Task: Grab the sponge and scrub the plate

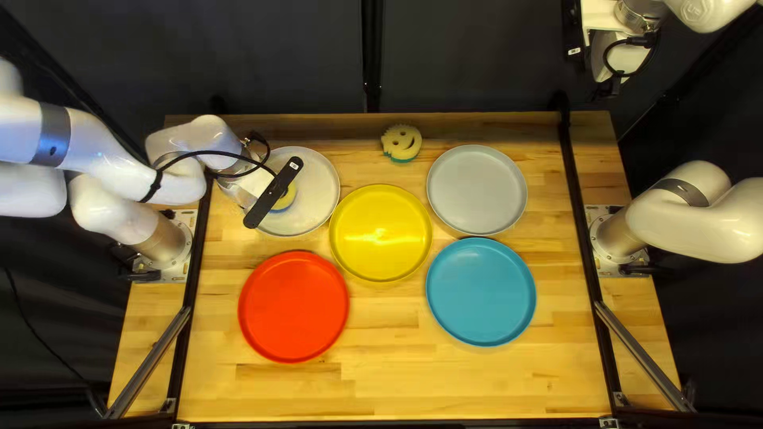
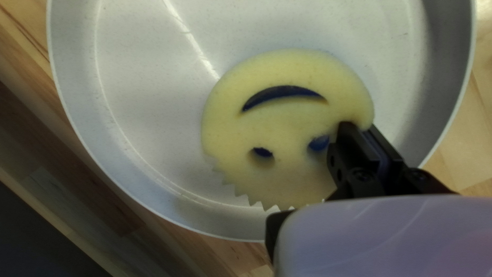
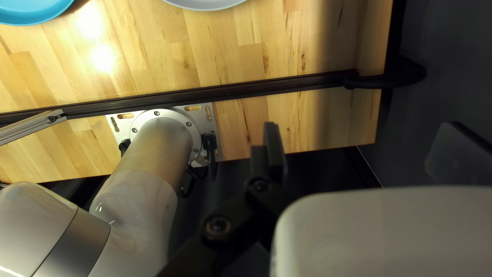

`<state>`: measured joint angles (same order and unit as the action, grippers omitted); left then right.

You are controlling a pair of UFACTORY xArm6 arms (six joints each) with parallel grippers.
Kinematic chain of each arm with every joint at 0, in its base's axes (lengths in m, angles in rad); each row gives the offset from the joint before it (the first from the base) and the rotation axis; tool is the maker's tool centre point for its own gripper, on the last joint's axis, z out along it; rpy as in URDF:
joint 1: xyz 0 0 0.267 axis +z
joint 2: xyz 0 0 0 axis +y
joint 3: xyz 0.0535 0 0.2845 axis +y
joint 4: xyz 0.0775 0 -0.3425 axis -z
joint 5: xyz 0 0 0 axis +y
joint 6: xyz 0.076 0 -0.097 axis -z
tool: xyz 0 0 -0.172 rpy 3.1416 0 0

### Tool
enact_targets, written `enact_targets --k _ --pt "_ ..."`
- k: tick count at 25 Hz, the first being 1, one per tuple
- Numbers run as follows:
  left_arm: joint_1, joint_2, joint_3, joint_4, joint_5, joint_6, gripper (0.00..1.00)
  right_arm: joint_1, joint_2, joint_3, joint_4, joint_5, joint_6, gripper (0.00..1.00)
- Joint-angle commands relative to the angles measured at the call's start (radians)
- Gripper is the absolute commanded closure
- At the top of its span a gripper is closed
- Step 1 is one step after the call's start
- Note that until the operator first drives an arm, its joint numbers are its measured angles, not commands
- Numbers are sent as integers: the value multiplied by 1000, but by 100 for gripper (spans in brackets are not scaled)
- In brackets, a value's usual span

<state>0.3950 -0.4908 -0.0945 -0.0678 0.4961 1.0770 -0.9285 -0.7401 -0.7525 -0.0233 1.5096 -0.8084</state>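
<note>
"Squeezing this sponge (image 2: 287,115) should be easy: light, soft, probably springy. Where to hold it?"

"By its edge, as my left jaws are grasping it, in the white plate (image 2: 154,92); my right jaws are released."

"And the top left view?"

"It shows a second sponge (image 1: 402,143) beyond the yellow plate (image 1: 380,230), but hides the pinch."

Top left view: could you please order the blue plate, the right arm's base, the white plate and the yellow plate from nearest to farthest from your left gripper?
1. White plate: under my left gripper.
2. Yellow plate: near the middle.
3. Blue plate: right of the yellow one.
4. Right arm's base: at the table's right edge.
</note>
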Motion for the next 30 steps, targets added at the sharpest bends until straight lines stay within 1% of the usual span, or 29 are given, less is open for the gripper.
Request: enact_targets --k 1,10,12,14,16,17,18,20,22,25,28,30 --pt "22 92 -66 -25 -34 51 100 0 0 0 0 0 0 0" --pt "35 233 -200 -65 -55 125 100 0 0 0 0 0 0 0" --pt "33 243 -202 -72 -64 133 100 0 0 0 0 0 0 0" --pt "42 217 -174 -78 -63 147 100 0 0 0 0 0 0 0" --pt "63 155 -127 -80 -43 162 100 0 0 0 0 0 0 0" --pt "68 140 -116 -79 -36 162 100 0 0 0 0 0 0 0" --pt "79 99 -86 -74 -21 162 100 0 0 0 0 0 0 0" --pt "92 62 -57 -70 -7 162 100 0 0 0 0 0 0 0" --pt "110 34 -33 -75 1 177 100 0 0 0 0 0 0 0" --pt "146 -44 19 -96 30 208 100 0 0 0 0 0 0 0" --pt "161 -82 41 -105 49 215 100 0 0 0 0 0 0 0" --pt "166 -69 37 -111 43 221 100 0 0 0 0 0 0 0"
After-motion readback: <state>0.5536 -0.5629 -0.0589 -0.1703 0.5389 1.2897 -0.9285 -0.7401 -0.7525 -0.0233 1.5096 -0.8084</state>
